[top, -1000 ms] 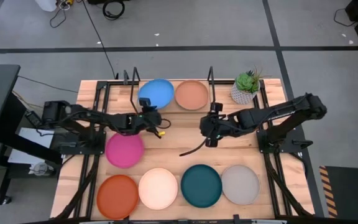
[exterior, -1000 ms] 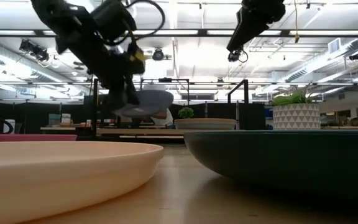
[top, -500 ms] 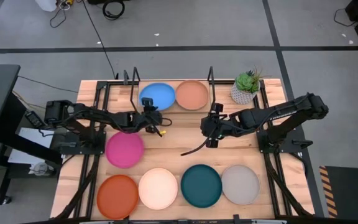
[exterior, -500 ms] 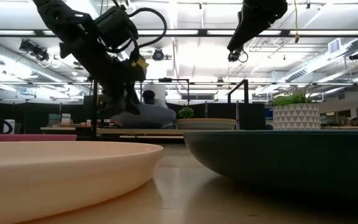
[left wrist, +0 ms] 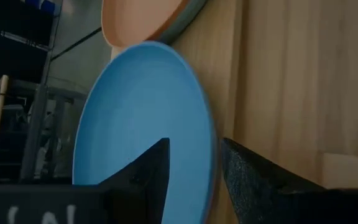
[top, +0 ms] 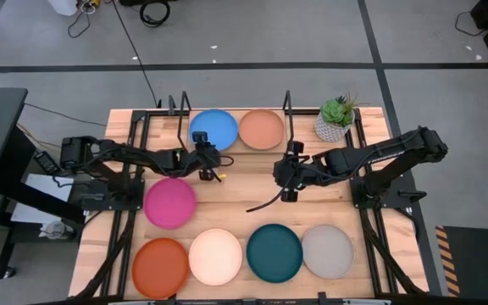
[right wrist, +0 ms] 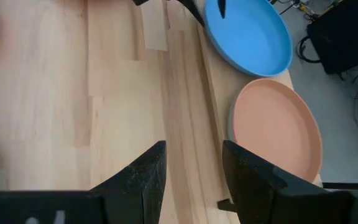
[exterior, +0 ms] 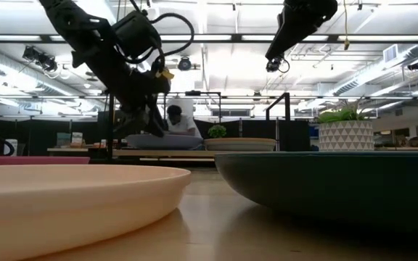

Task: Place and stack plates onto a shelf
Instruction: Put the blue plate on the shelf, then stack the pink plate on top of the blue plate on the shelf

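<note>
- High view: since the frames a second back, the round matte blue plate [top: 213,128] has come down a little and now lies on the light wooden plank shelf [top: 303,135], just beside the round tan plate [top: 261,129] there. The left claw [top: 204,158] is at the blue plate's near rim. The right claw [top: 287,171] hangs over the bare wooden counter [top: 235,191], as it did before, well apart from any plate. Along the counter's near side lie the round magenta pink plate [top: 170,202], the orange plate [top: 160,263], the cream plate [top: 216,256], the dark teal plate [top: 274,252] and the grey plate [top: 328,251]. A small green potted plant in a white pot [top: 335,118] stands at the shelf's right end.
- Low view: the blue plate [exterior: 164,141], tilted and lifted earlier, now rests flat on the shelf, with the left claw [exterior: 145,125] at its left rim.
- Left wrist view: the left claw's fingers [left wrist: 148,175] stand slightly apart with the blue plate's [left wrist: 143,118] rim in the gap; whether they press it I cannot tell.
- Right wrist view: the right claw's fingers [right wrist: 146,172] stand apart around nothing, above the counter.
</note>
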{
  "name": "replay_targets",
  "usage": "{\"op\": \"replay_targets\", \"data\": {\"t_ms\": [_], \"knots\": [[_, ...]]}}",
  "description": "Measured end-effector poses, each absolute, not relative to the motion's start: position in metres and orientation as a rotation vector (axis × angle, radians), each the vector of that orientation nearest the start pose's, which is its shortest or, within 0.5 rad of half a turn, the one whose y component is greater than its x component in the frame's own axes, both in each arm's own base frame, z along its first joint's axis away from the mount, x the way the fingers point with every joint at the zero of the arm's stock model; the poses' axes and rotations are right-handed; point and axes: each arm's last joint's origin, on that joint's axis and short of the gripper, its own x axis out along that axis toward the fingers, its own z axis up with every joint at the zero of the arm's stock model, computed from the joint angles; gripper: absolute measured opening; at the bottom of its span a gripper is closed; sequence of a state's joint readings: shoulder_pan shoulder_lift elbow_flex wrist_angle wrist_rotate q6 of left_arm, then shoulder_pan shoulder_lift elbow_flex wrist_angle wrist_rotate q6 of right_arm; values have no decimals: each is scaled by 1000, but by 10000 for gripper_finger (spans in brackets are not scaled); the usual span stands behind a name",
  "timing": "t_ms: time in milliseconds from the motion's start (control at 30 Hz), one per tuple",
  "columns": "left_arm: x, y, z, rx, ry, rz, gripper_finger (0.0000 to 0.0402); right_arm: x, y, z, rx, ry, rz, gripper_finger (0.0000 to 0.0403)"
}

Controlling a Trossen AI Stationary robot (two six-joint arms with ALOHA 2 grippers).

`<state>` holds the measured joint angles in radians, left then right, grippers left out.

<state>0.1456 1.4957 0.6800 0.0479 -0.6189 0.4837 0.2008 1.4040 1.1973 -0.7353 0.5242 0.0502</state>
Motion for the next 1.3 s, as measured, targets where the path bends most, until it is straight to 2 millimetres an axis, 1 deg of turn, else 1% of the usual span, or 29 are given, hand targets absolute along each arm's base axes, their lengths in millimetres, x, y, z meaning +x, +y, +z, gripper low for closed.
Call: {"op": "replay_targets", "data": {"t_ms": [100, 167, 267, 367, 467, 533, 667, 800, 1033, 1233, 1300], "knots": [[272, 53, 169, 626, 919, 504, 151, 280, 43, 297, -287, 877, -315, 162], [273, 47, 174, 631, 883, 493, 151, 280, 43, 297, -287, 877, -315, 162], [271, 35, 183, 629, 835, 471, 151, 280, 42, 297, -287, 876, -316, 162], [268, 22, 191, 576, 789, 458, 151, 280, 43, 290, -287, 875, -316, 162], [261, 11, 193, 473, 801, 443, 151, 280, 42, 274, -302, 875, -309, 162], [254, 4, 192, 391, 860, 410, 151, 279, 42, 263, -311, 879, -305, 162], [244, -7, 190, 171, 998, 294, 151, 279, 42, 245, -328, 854, -295, 162], [239, -18, 186, -35, 1066, 219, 151, 279, 43, 232, -319, 802, -289, 162], [235, -38, 185, -195, 1066, 264, 151, 274, 56, 211, -323, 726, -235, 162], [230, -55, 186, -280, 1032, 350, 150, 266, 75, 205, -353, 719, -196, 162], [229, -59, 189, -304, 1033, 398, 150, 264, 81, 204, -371, 704, -200, 162]]}}
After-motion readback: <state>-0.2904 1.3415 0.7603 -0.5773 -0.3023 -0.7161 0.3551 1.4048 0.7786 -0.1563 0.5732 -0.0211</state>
